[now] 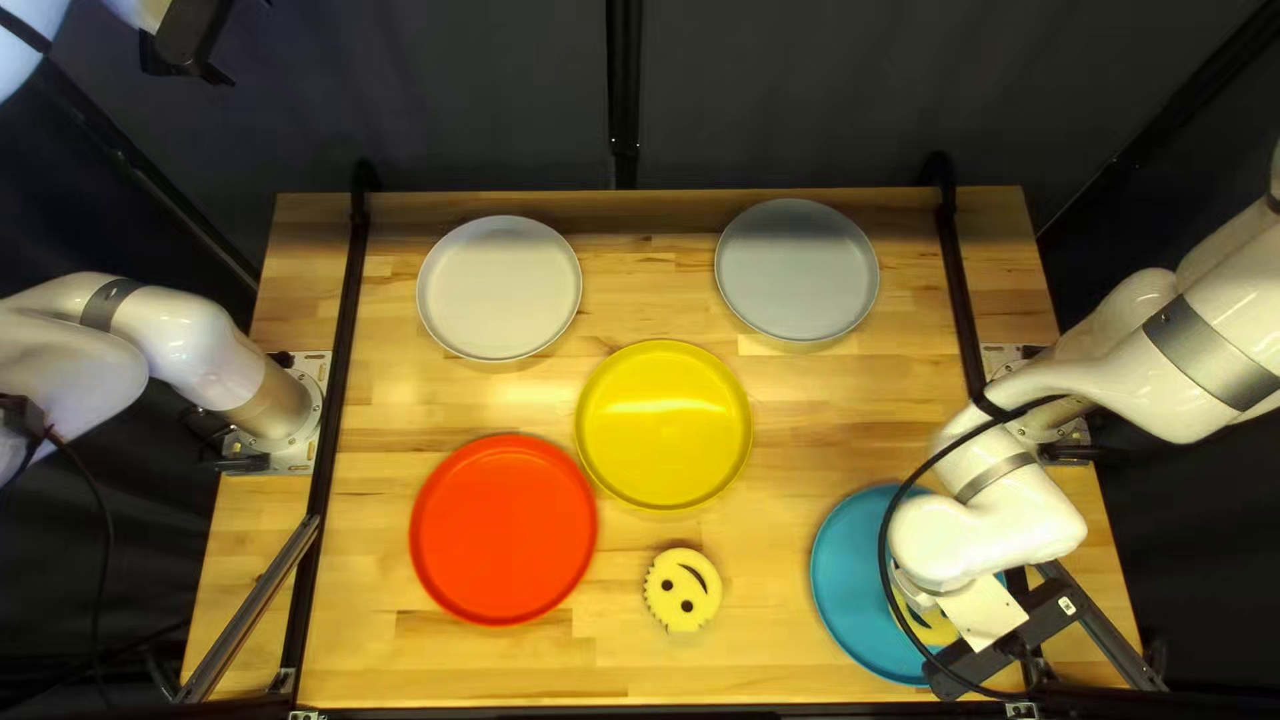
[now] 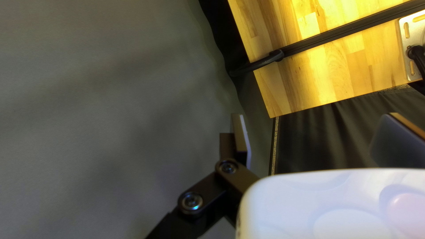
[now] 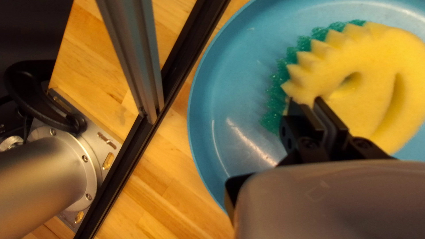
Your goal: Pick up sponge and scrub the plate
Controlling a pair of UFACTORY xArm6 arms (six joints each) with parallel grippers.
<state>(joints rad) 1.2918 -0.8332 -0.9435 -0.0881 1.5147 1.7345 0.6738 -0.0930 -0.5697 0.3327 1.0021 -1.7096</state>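
My right hand [image 3: 304, 102] grips the smiley sponge [image 3: 380, 57] green-side-down — presumably to scrub the blue plate [image 3: 230, 102] at four o'clock on the bench [image 1: 774, 387] — left hand [image 2: 314, 116] open.

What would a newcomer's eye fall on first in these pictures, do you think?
Probably the glossy red plate and yellow plate, side by side near the middle of the top left view, with a smiling loose sponge below. Next, my right end effector at the lower right, gripping a toothed sponge over the blue plate.
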